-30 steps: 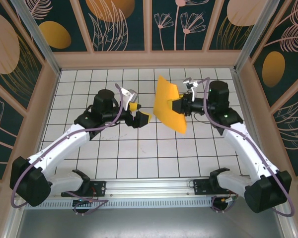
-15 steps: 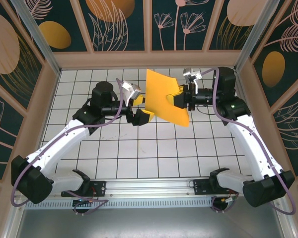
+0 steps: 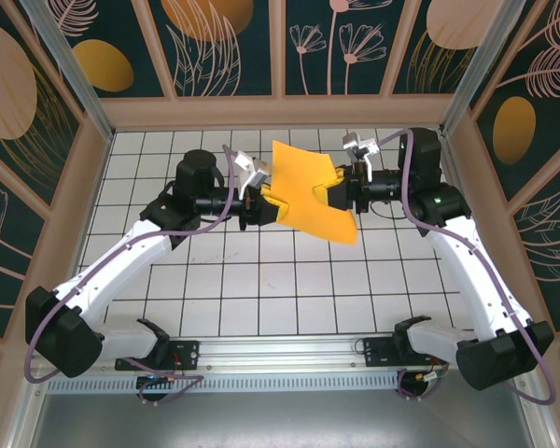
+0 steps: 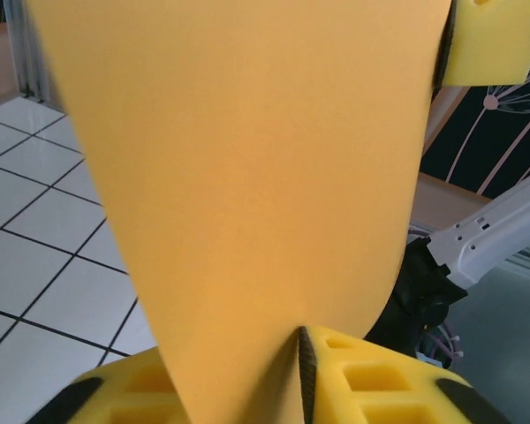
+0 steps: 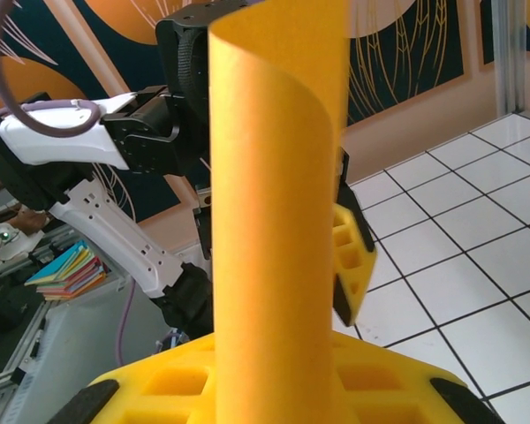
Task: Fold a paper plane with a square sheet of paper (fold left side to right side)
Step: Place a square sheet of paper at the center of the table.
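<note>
- Over the left half of the white grid table (image 3: 261, 280), the left arm (image 3: 121, 266) extended toward the middle, raised off the surface.
- At that arm's tip, the left gripper (image 3: 267, 207) met the left edge of the square sheet of paper (image 3: 308, 191). In the left wrist view the sheet ran down into the narrow seam between the yellow pads (image 4: 380, 384). The jaws therefore appeared pinched onto it, though the paper hid part of one pad.
- Between the two grippers, the bright orange sheet hung in the air above the far half of the table. It was bowed into a curve rather than flat, and its lower corner pointed toward the near right.
- On the sheet's right edge, the right gripper (image 3: 340, 193) was clamped on the paper; the right wrist view showed the sheet rising from between its own pads.
- Farther right, the right arm (image 3: 467, 266) arched in from its base at the near edge.
</note>
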Robot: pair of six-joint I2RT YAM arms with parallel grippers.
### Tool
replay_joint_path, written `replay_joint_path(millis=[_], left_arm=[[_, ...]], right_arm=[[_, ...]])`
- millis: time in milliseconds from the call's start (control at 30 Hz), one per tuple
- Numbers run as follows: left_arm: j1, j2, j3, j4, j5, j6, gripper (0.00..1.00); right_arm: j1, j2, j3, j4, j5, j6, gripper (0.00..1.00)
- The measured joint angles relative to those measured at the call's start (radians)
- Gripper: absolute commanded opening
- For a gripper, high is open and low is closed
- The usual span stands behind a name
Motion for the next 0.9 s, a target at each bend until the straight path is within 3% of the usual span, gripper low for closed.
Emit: replay_joint_path(millis=[100, 167, 367, 567, 800, 900], left_arm=[[0.000, 0.000, -0.004, 0.001, -0.003, -0.007, 0.01], [0.000, 0.000, -0.018, 0.010, -0.005, -0.017, 0.00], [0.000, 0.010, -0.088, 0.026, -0.011, -0.117, 0.00], [0.000, 0.137, -0.209, 0.070, 0.024, -0.301, 0.00], [0.000, 0.250, -0.318, 0.043, -0.010, -0.389, 0.00], [0.000, 0.273, -0.318, 0.042, -0.034, -0.394, 0.00]], right_arm=[[-0.014, -0.002, -0.022, -0.002, 0.019, -0.007, 0.26], [-0.023, -0.002, -0.040, -0.006, 0.042, -0.006, 0.31], [-0.034, -0.002, -0.098, -0.019, 0.205, 0.021, 0.69], [-0.074, 0.022, -0.151, -0.034, 0.459, 0.085, 0.89], [-0.078, 0.051, -0.282, -0.032, 0.712, 0.187, 0.92], [-0.079, 0.051, -0.344, -0.013, 0.774, 0.240, 0.84]])
